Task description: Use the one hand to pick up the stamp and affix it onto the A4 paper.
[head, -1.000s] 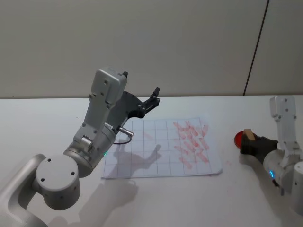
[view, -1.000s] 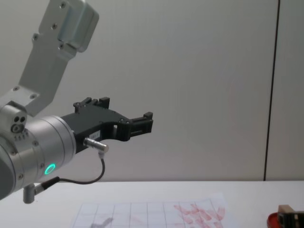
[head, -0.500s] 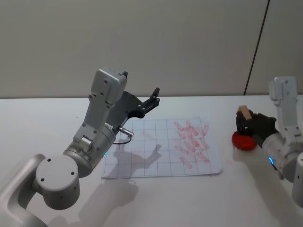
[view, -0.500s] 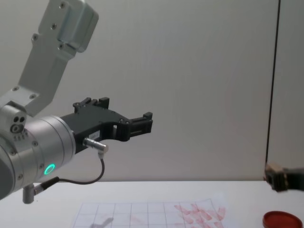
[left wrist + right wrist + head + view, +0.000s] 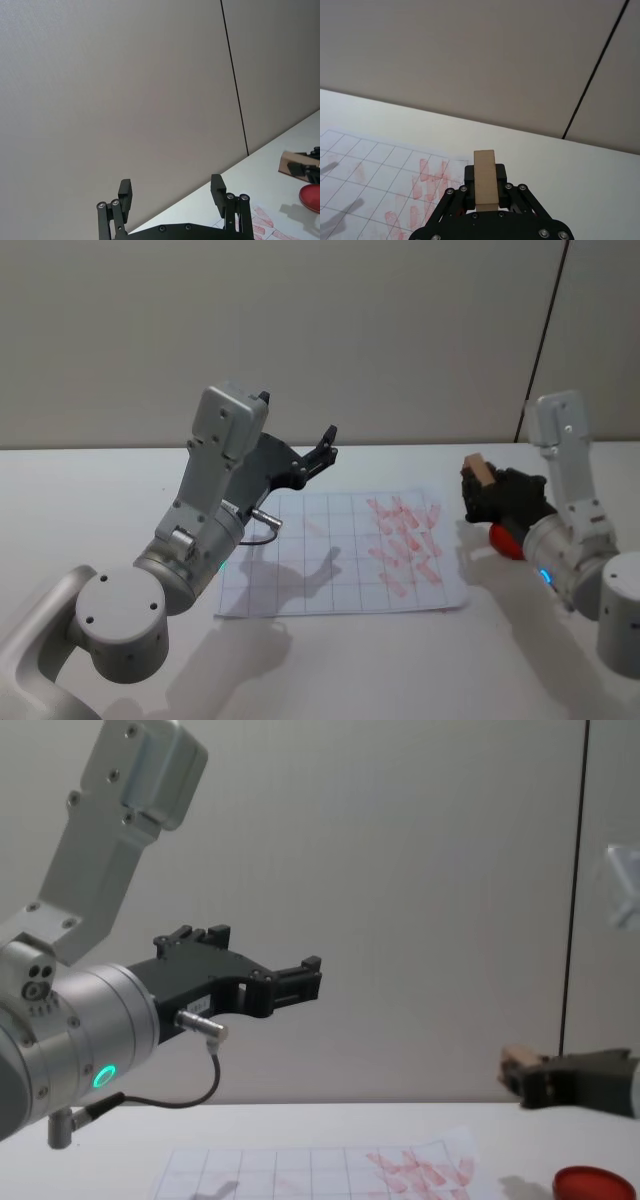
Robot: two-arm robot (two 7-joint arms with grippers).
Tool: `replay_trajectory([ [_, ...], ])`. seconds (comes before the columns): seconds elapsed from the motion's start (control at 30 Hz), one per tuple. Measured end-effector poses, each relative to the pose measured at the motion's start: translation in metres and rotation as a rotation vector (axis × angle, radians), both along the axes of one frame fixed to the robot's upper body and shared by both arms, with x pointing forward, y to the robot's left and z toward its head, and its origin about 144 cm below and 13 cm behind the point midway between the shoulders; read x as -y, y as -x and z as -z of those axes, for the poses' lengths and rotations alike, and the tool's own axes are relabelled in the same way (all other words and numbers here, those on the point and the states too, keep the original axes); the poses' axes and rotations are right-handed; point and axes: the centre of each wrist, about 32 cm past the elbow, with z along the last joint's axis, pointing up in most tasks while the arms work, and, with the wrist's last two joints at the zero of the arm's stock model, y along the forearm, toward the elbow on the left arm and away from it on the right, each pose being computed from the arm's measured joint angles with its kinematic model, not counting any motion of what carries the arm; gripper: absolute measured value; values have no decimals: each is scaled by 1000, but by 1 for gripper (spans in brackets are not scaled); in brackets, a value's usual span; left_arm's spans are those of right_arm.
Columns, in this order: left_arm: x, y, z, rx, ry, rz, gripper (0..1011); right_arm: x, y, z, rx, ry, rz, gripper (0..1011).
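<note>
The stamp (image 5: 479, 468), a small tan wooden block, is held off the table with my right gripper (image 5: 482, 494) shut on it. It hangs just past the right edge of the A4 paper (image 5: 330, 560), a white gridded sheet with red marks on its right half. From the right wrist, the stamp (image 5: 485, 182) stands upright between the black fingers, with the A4 paper (image 5: 365, 165) below and to one side. In the chest view the stamp (image 5: 514, 1066) floats above the table. My left gripper (image 5: 326, 443) stays raised and open over the paper's far left.
A round red ink pad (image 5: 506, 538) lies on the white table right of the paper, partly behind the right gripper, and the ink pad (image 5: 595, 1183) also shows low in the chest view. The large left arm (image 5: 190, 540) overhangs the paper's left side.
The right gripper has lifted the stamp off the ink pad and carried it left toward the paper's edge. The left arm has not moved.
</note>
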Motion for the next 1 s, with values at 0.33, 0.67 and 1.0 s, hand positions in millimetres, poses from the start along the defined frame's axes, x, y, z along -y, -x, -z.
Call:
replay_trajectory([
  [0.33, 0, 0, 0, 0, 0, 0, 1001, -16, -9, 14, -64, 29, -32, 220],
  [0.67, 0, 0, 0, 0, 0, 0, 1001, -28, -18, 27, -105, 51, -47, 220],
  [1.0, 0, 0, 0, 0, 0, 0, 1001, -36, -24, 35, -135, 79, -49, 220],
])
